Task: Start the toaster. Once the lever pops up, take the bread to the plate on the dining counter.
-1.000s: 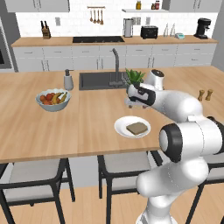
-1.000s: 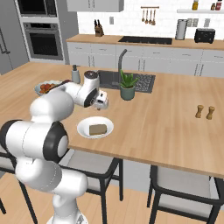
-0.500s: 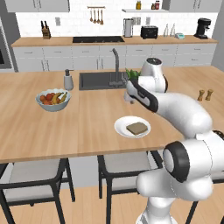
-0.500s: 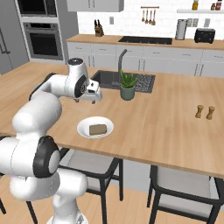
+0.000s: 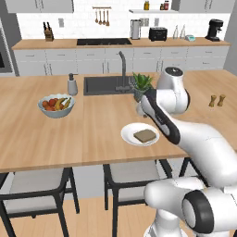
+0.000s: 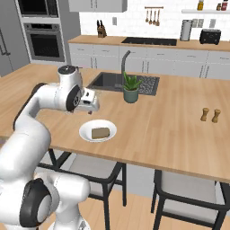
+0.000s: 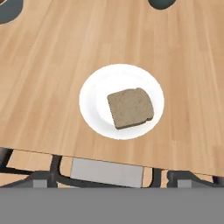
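The bread [image 5: 145,135], a tan-brown slice, lies flat on the white plate [image 5: 129,134] near the front edge of the dining counter [image 5: 92,129]. My gripper [image 5: 140,111] hangs above the plate's far side, open and holding nothing. From the other side, the gripper [image 6: 91,110] is just above and left of the plate [image 6: 88,131] and the bread [image 6: 100,133]. Looking down from the hand, the bread [image 7: 130,107] lies a little right of centre on the plate [image 7: 94,105]. The black toaster [image 5: 158,33] stands far off on the back counter, also seen as the toaster [image 6: 210,36].
A fruit bowl [image 5: 56,105] sits at the left of the counter, with a soap dispenser [image 5: 72,85] and the dark sink [image 5: 107,84] behind it. A potted plant [image 6: 130,86] stands just beyond the plate. Shakers [image 6: 210,115] are at the right. Dark stools [image 5: 32,185] line the near edge.
The arm has folded, with its elbow swung down and the hand drawn back towards the near edge over the plate. The bread and the plate lie where they were.
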